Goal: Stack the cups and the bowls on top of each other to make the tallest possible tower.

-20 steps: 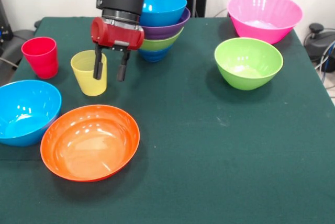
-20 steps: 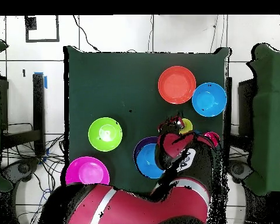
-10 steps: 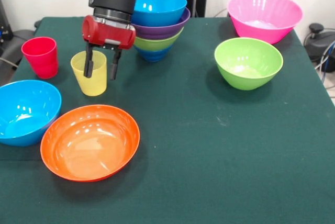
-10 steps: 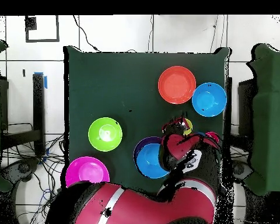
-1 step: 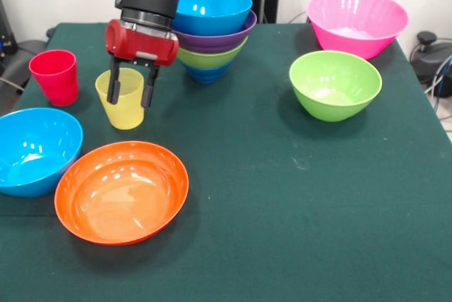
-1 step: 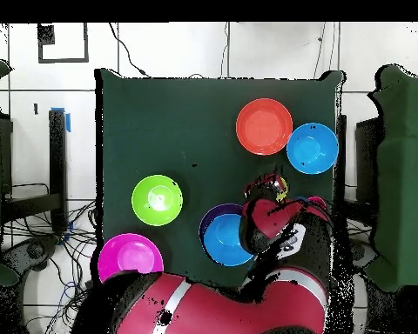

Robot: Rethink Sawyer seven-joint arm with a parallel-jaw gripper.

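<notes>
My gripper [image 5: 129,101] is open, its two black fingers hanging over the translucent yellow cup [image 5: 121,113], one across the cup's mouth and one at its right edge. The red cup [image 5: 54,76] stands upright to the left. Just right of the gripper is the tower [image 5: 212,34]: a light blue bowl on purple, lime green and small dark blue. In the overhead view the arm covers most of the yellow cup [image 6: 281,183], beside the tower [image 6: 223,237].
An orange bowl [image 5: 121,190] and a light blue bowl [image 5: 35,150] sit near the front left. A lime green bowl [image 5: 335,85] and a big pink bowl [image 5: 357,23] stand at the right. The table's left edge runs close to the red cup.
The gripper has moved left, from beside the yellow cup's right side to over the cup. It stays open. No bowl or cup has moved.
</notes>
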